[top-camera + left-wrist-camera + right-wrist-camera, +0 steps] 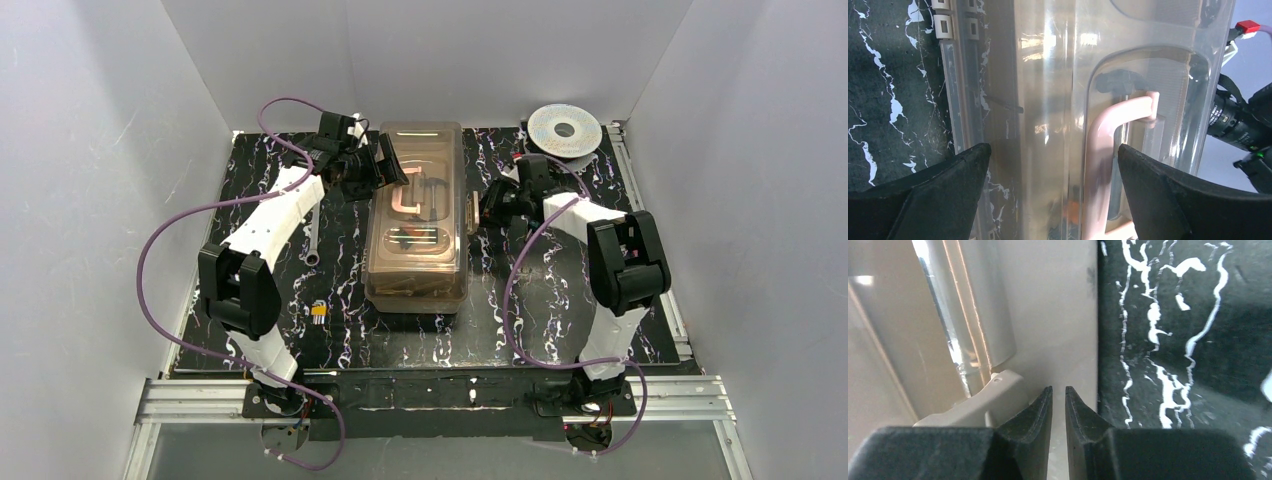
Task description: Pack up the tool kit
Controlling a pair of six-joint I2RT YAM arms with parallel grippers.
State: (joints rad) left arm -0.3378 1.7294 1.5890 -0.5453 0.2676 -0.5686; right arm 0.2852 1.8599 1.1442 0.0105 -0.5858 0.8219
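Note:
The tan toolbox (pixel 415 215) stands closed in the middle of the table, its cream handle (pixel 405 195) lying flat on top of the translucent lid. My left gripper (pixel 385 165) is open over the lid's far left part. In the left wrist view its jaws (pixel 1054 155) stand wide apart above the lid (pixel 1048 75), with the handle (pixel 1108 145) between them; they hold nothing. Something orange (pixel 1073 212) shows through the lid. My right gripper (pixel 482 208) is at the box's right side. In the right wrist view its jaws (pixel 1058 390) are nearly together and empty against the tan wall (pixel 1058 315), beside a latch (pixel 988 400).
A round silver-white spool (pixel 565 130) lies at the back right corner. A slim grey metal tool (pixel 313 245) lies on the black marbled table left of the box. A small yellow-and-metal key set (pixel 318 311) lies nearer the front left. White walls enclose the table.

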